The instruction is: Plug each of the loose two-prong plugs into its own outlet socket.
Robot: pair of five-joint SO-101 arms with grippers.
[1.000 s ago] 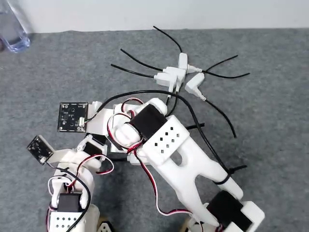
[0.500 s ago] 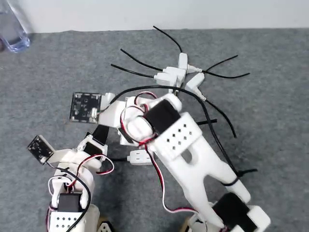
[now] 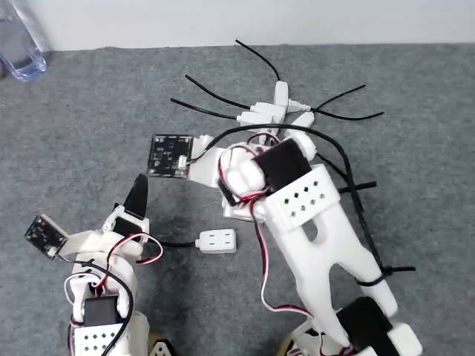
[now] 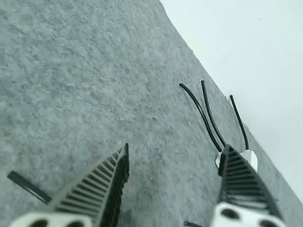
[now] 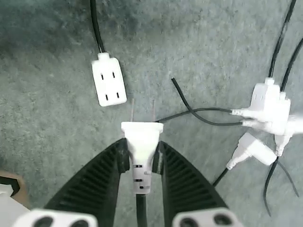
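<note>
A white outlet socket (image 3: 217, 240) (image 5: 109, 85) with a black cord lies flat on the grey mat between the arms. My right gripper (image 5: 142, 144) is shut on a white two-prong plug (image 5: 142, 135), held a short way off the socket with its prongs pointing out ahead of the fingers. The right arm (image 3: 297, 200) hides that gripper and plug from above. Several more white plugs (image 3: 273, 115) (image 5: 270, 106) with black cords lie bunched at the far middle of the mat. My left gripper (image 4: 175, 175) (image 3: 136, 199) stands open and empty over bare mat left of the socket.
Loose black cords (image 3: 215, 104) (image 4: 203, 116) fan out from the plug cluster. A clear bottle (image 3: 18, 44) stands at the far left corner. The right arm's own black cable (image 3: 349, 178) loops over the plugs' near side.
The right arm has drawn back and to the right with the plug in its gripper, uncovering the socket. The left arm has swung slightly, its finger now pointing away from me.
</note>
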